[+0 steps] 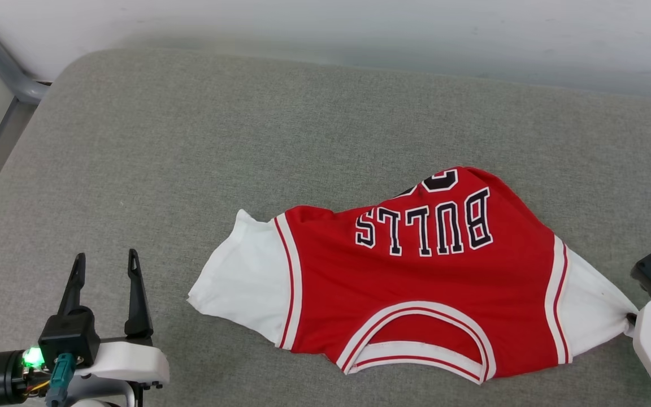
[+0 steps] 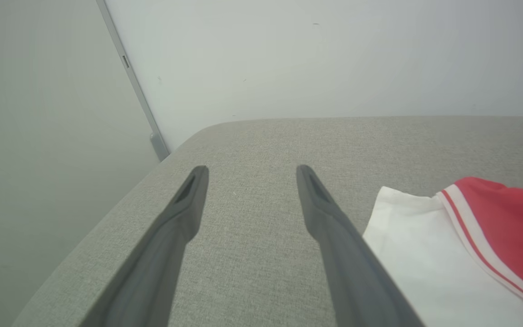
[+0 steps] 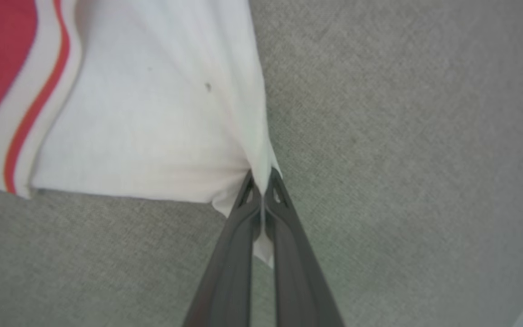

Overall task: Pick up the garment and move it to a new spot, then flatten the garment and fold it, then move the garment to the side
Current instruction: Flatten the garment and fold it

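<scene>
- Right hand [image 3: 261,178] is clamped on the edge of one white sleeve [image 3: 152,113] of the garment [image 1: 427,288].
- Left hand [image 1: 106,255], fingers apart and empty, sits near the other sleeve [image 1: 241,282], over the grey cushion [image 1: 190,141].

garment [image 1: 416,282] is laid on padded surface [image 1: 190,141], right of centre | left gripper [image 1: 105,265] is set near left, apart from it | right gripper [image 3: 261,179] is set on its right sleeve
</scene>
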{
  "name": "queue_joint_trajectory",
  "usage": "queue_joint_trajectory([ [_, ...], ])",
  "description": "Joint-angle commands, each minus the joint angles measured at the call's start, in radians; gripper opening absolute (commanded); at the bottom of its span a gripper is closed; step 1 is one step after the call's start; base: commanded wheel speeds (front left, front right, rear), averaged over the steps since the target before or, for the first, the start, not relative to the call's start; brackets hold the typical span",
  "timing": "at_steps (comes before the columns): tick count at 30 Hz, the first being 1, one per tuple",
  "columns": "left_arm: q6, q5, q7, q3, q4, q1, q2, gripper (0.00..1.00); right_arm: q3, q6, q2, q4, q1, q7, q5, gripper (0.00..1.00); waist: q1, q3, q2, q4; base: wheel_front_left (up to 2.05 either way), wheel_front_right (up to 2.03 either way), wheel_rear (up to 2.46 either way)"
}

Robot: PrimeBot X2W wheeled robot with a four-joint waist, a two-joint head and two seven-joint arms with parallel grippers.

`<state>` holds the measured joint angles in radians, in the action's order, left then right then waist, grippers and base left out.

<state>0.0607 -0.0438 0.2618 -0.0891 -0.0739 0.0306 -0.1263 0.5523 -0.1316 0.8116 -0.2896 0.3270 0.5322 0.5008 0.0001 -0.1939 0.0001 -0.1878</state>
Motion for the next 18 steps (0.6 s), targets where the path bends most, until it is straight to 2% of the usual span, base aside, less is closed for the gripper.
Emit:
queue_joint_trajectory([
  [1, -0.005, 0.008, 0.005, 0.002, -0.006, 0.017, 0.000, 1.00, -0.008, 0.002, -0.001, -0.023, -0.019, 0.011, 0.002, 0.00, -0.0001, -0.002, -0.0001, -0.004, 0.00, 0.00, 0.00],
  [6, -0.014, 0.014, 0.005, 0.006, -0.019, 0.023, -0.002, 1.00, 0.006, 0.001, -0.034, -0.090, -0.058, 0.004, 0.005, 0.00, -0.0001, 0.002, -0.0001, -0.011, 0.00, 0.00, 0.00],
  [9, -0.014, 0.017, 0.005, 0.002, -0.027, 0.016, -0.007, 1.00, 0.000, -0.001, -0.079, -0.097, -0.065, -0.040, 0.027, 0.00, -0.0001, 0.016, -0.0001, -0.002, 0.00, 0.00, 0.00],
  [10, -0.016, 0.018, 0.005, 0.001, -0.029, 0.013, -0.011, 1.00, -0.009, -0.001, -0.087, -0.095, -0.059, -0.068, 0.020, 1.00, -0.0001, 0.023, -0.0001, 0.001, 0.00, 0.00, 0.00],
  [14, -0.033, 0.016, 0.005, -0.004, -0.029, 0.009, -0.030, 1.00, -0.079, 0.001, -0.119, -0.080, -0.048, -0.190, -0.018, 1.00, -0.0001, 0.050, -0.0001, 0.021, 0.00, 0.00, 0.00],
  [18, -0.075, 0.002, 0.005, -0.004, -0.034, 0.016, -0.064, 1.00, -0.181, 0.002, -0.162, -0.031, -0.072, -0.313, -0.067, 1.00, -0.0001, 0.072, -0.0001, 0.040, 0.00, 0.00, 0.00],
])
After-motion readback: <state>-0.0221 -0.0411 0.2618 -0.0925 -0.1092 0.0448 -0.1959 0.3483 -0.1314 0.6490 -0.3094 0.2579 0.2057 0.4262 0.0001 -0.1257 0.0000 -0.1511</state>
